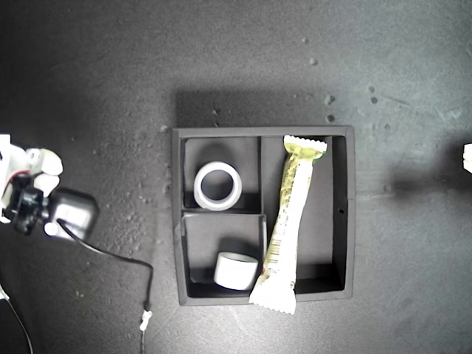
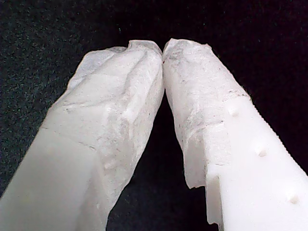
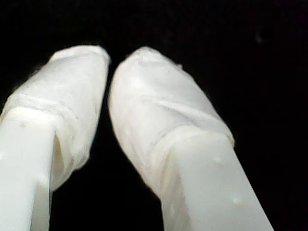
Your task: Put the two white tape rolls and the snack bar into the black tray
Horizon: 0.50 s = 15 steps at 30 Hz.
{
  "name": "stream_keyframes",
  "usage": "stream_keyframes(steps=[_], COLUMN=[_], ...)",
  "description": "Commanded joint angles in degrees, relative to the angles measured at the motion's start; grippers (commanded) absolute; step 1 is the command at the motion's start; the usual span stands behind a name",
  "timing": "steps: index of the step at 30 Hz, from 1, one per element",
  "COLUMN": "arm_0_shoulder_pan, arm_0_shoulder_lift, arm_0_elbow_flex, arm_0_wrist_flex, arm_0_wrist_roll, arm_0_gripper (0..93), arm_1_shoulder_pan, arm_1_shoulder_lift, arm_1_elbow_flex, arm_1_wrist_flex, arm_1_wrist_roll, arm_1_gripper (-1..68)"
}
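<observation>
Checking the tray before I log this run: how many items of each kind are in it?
White tape rolls: 2 (one, another)
Snack bar: 1
Total: 3, all in the black tray

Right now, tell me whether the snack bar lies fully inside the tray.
Not fully. The snack bar lies slanted in the black tray's long compartment, one crimped end overhanging the wall nearest the exterior view's bottom.
</observation>
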<state>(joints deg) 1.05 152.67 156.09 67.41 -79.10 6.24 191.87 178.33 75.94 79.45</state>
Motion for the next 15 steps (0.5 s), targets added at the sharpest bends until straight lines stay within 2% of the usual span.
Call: stream_keyframes(steps=[1, 6, 10, 13, 15], arm_0_shoulder_pan=[-0.09, -0.18, 0.0, 0.0, -0.09], arm_0_shoulder_lift=[5.36, 8.53, 16.17, 24.79, 31.03], arm_0_elbow_flex=[2.2, 5.63, 10.2, 13.62, 15.56], arm_0_wrist_flex=[-0.7, -1.23, -1.76, 0.0, 1.93], arm_0_wrist_roll=[0.18, 0.26, 0.97, 1.76, 2.02], arm_0_gripper=[0.0, 0.0, 0.0, 0.0, 0.0], arm_1_shoulder_pan=[-1.93, -6.33, -6.33, -7.73, -7.47], arm_1_shoulder_lift=[0.18, -0.09, -0.53, -0.62, -0.62], arm_1_elbow_flex=[0.62, 0.62, 0.62, 0.62, 0.62], arm_1_wrist_flex=[0.7, 0.79, 0.97, 0.97, 0.97], arm_1_wrist_roll=[1.85, 7.12, 8.26, 3.87, -4.92], arm_1_gripper=[-0.4, -0.3, -0.1, 0.0, 0.0])
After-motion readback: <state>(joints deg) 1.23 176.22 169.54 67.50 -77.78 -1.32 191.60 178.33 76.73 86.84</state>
